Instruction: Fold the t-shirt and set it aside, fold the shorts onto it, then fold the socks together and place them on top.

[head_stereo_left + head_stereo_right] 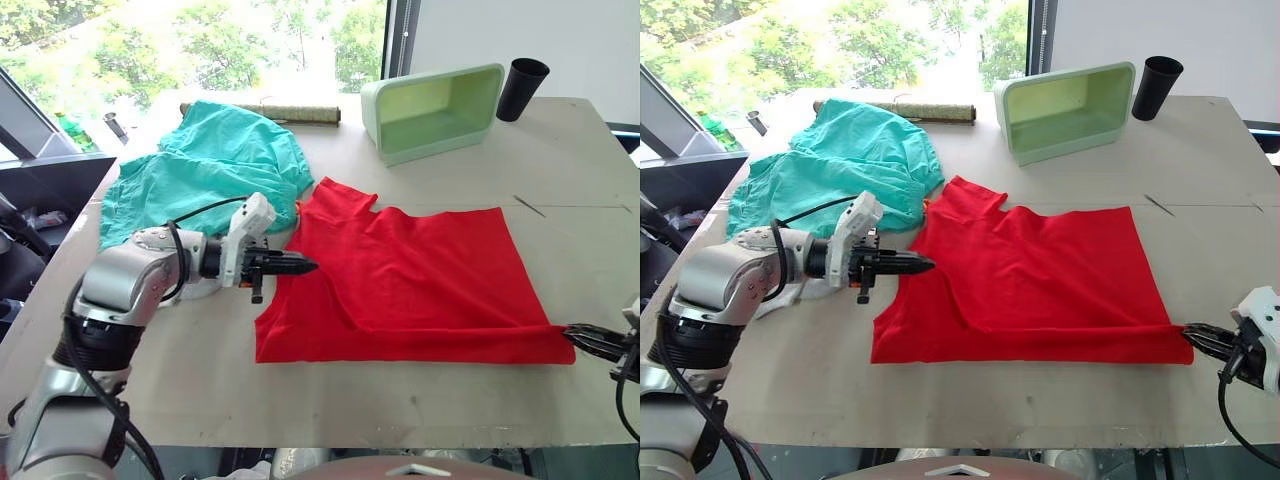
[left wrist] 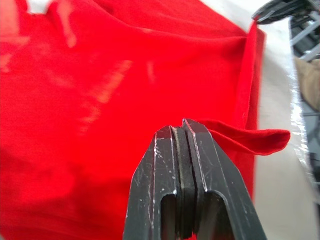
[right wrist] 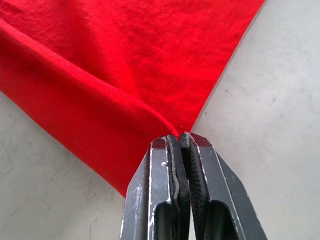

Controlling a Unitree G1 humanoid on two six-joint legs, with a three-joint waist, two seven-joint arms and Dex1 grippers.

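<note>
We see the t-shirt (image 1: 420, 280) lying mostly flat in the middle of the table (image 1: 560, 160), folded once so its lower edge is doubled. Just beside it, toward the window side on our left, the shorts (image 1: 215, 165) lie rumpled, their near edge touching the t-shirt's collar corner. Behind the shorts a rolled brownish tube (image 1: 290, 113) rests along the far edge of the table. A pale green bin (image 1: 435, 115) lies tipped on its side at the far middle, its opening facing us and nothing visible inside; a black cup (image 1: 521, 88) stands just beside it to the right. The left gripper (image 1: 300, 266) sits over the t-shirt's left edge, its jaws pressed together on a fold of red cloth, as the left wrist view shows. The right gripper (image 1: 1196, 340) is at the t-shirt's near right corner, close to the table's right edge, and the right wrist view shows its jaws closed on that corner, the fabric drawn to a point between them. The near strip of table in front of the t-shirt is bare, and so is the wide stretch to the right of it up to the cup. A white patch shows under the left arm, but we cannot tell what it is.
</note>
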